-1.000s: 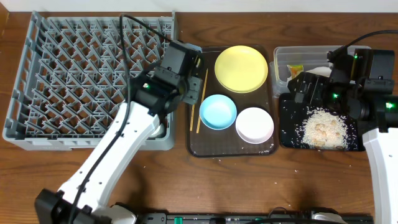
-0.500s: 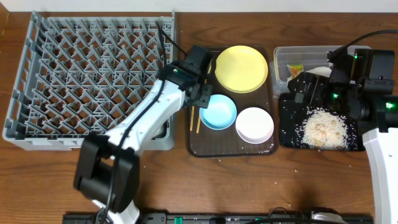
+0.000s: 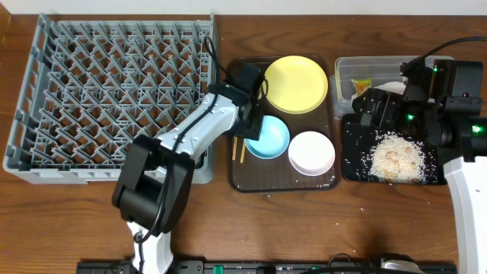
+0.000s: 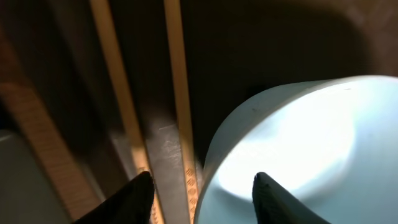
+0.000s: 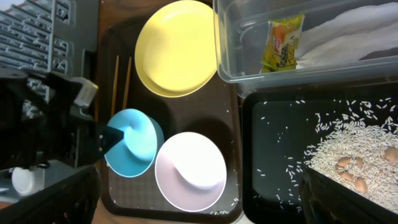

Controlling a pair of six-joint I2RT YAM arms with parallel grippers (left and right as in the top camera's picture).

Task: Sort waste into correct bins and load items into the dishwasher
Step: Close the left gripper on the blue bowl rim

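The left gripper [image 4: 202, 186], jaws spread, straddles the round light blue bowl's [image 4: 298, 143] rim, apparently to pinch and lift it.

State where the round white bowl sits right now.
In the overhead view, the round white bowl sits in the lower-right corner of the dark brown tray, just right of the light blue bowl and below the round yellow plate.
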